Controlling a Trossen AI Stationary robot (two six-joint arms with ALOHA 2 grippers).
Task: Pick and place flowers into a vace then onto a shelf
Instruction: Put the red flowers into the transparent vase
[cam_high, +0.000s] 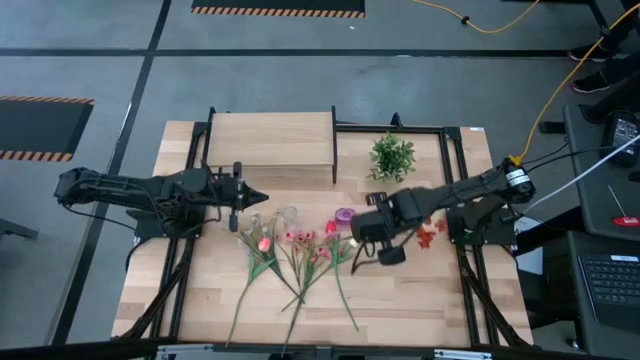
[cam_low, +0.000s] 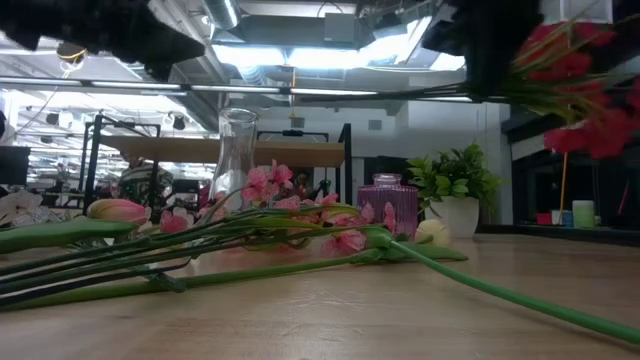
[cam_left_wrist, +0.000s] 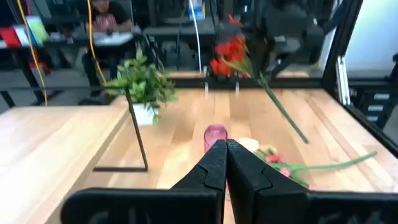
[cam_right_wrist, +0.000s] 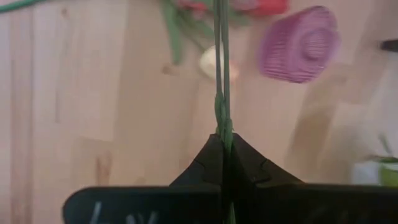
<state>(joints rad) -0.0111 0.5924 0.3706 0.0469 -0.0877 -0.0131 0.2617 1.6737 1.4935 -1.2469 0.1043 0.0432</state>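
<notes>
You are only beginning: the right end effector (cam_right_wrist: 224, 146) is gripping one green stem (cam_right_wrist: 221, 68), which by the high view belongs to the red flower (cam_high: 430, 233) raised over the table (cam_high: 420, 300), while the other flowers (cam_high: 300, 250) are lying loose there, the clear vase (cam_low: 237, 150) is standing empty and the shelf (cam_high: 270, 145) is bearing nothing. The left end effector (cam_left_wrist: 225, 155) is moving pinched shut and empty near the shelf. The right wrist view is showing the grip itself; the low view is showing the empty vase.
</notes>
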